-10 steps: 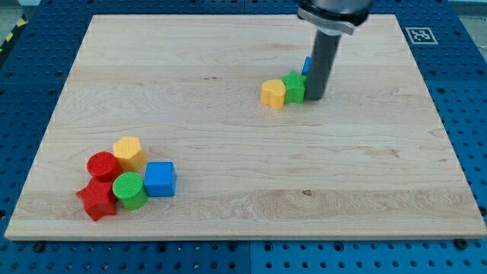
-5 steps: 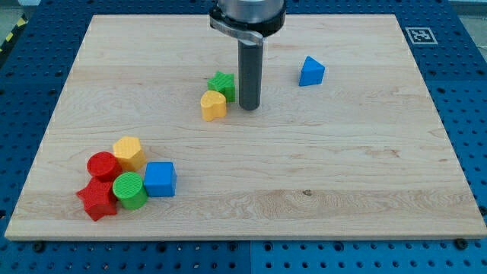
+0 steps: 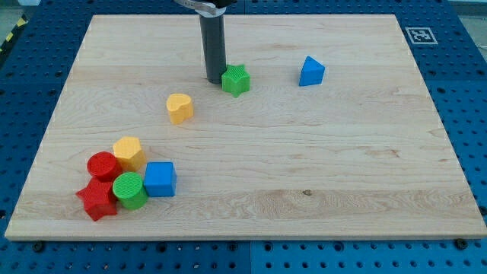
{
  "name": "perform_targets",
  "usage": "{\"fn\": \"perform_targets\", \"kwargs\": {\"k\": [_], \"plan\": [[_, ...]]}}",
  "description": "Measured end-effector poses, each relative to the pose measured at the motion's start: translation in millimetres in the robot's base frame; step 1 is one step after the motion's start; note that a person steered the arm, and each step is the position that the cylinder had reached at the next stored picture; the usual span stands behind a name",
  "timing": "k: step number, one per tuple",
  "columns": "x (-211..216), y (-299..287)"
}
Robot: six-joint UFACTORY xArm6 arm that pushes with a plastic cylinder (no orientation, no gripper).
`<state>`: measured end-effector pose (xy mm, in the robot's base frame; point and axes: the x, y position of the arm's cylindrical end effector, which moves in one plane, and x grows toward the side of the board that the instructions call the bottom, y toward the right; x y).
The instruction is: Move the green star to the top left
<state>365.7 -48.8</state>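
green star (image 3: 236,79) sits upper middle of the wooden board (image 3: 365,175), my tip (image 3: 214,80) just left of it, probably touching, hard to tell. no gripper here, rod's top is cut off by the frame.

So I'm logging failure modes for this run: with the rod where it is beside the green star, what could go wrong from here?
My tip sits on the green star's left, so pushing from here would likely drive it right, toward the blue triangular block, away from the top left. Circling round it, I could clip the star or nudge the yellow heart.
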Motion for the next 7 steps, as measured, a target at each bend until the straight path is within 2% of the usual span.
{"fn": "perform_targets", "kwargs": {"k": [1, 2, 3, 5, 7], "plan": [[35, 0], [45, 17], [40, 54], [16, 74], [-8, 44]]}}
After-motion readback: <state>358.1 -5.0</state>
